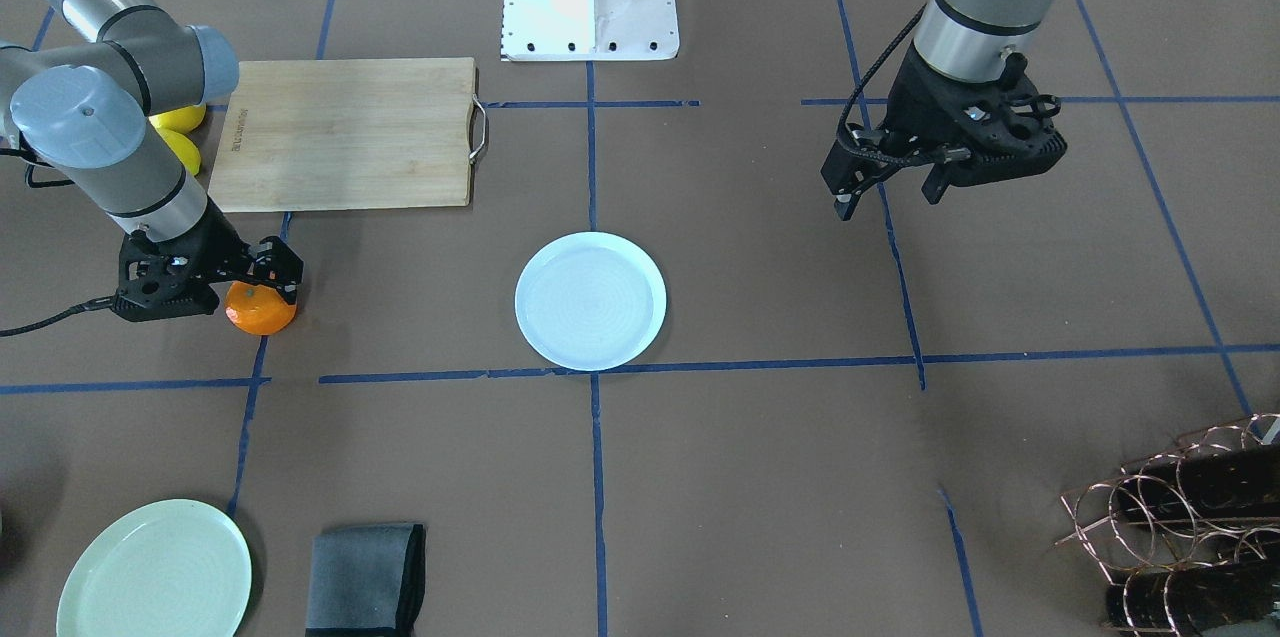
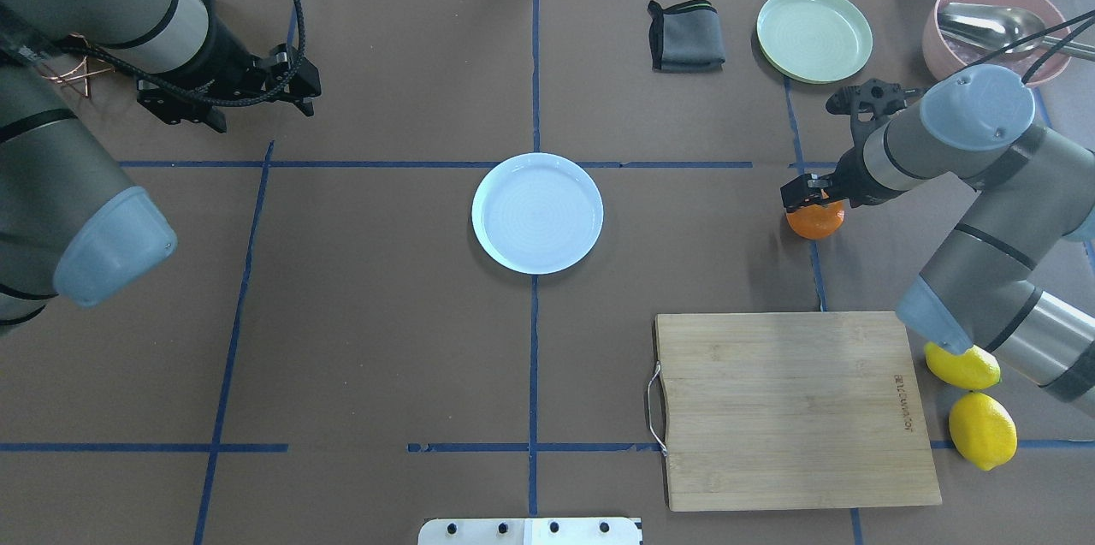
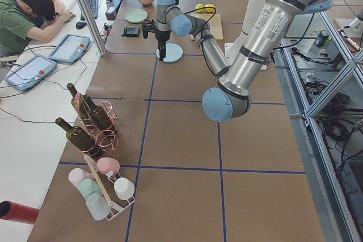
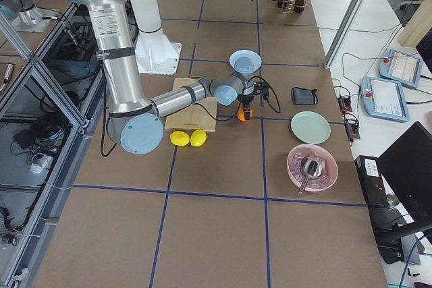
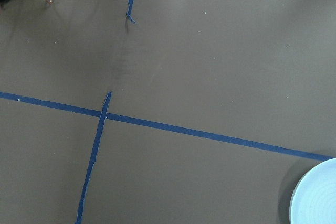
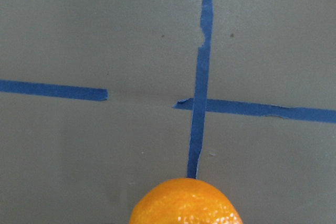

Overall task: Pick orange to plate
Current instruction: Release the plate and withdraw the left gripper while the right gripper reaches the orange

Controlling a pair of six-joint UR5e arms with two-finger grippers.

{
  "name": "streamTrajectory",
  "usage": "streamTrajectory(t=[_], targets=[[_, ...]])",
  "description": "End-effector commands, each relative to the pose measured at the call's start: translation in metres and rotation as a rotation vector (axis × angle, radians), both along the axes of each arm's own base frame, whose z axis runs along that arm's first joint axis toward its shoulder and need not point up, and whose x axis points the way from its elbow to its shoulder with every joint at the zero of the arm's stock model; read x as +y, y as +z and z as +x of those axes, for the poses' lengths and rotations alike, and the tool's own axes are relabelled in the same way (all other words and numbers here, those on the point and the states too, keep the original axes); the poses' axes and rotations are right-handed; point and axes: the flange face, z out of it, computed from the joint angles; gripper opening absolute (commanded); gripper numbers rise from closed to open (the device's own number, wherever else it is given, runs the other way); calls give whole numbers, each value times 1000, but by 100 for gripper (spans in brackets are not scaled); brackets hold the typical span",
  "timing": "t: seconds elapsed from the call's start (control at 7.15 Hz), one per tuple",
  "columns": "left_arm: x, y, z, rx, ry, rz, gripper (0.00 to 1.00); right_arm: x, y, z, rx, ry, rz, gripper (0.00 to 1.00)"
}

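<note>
The orange (image 1: 262, 315) sits on the brown table right of the plate in the overhead view, on a blue tape line. My right gripper (image 1: 264, 285) reaches down over the orange (image 2: 817, 222), its fingers open and not yet shut on it. It fills the bottom middle of the right wrist view as an orange (image 6: 185, 203) dome. The pale bluish-white plate (image 2: 537, 213) lies bare at the table's middle, its rim also showing in the left wrist view (image 5: 317, 198). My left gripper (image 2: 261, 115) hangs open above the table at the far left, holding nothing.
A wooden cutting board (image 2: 791, 408) lies near the robot on the right, with two yellow lemons (image 2: 975, 408) beside it. A green plate (image 2: 813, 33), a folded dark cloth (image 2: 686, 36) and a pink bowl (image 2: 992, 27) line the far right. A wire bottle rack (image 1: 1190, 517) stands far left.
</note>
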Motion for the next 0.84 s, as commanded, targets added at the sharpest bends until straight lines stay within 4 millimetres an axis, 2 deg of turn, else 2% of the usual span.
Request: streamTrajectory(t=[0.0, 0.28, 0.56, 0.7], targets=[[0, 1, 0, -1, 0, -2, 100, 0, 0, -12, 2, -11, -3, 100], [0, 1, 1, -2, 2, -3, 100, 0, 11, -18, 19, -25, -13, 100], [-1, 2, 3, -3, 3, -4, 100, 0, 13, -17, 21, -25, -15, 100], [-1, 2, 3, -3, 3, -4, 100, 0, 10, -18, 17, -27, -14, 87]])
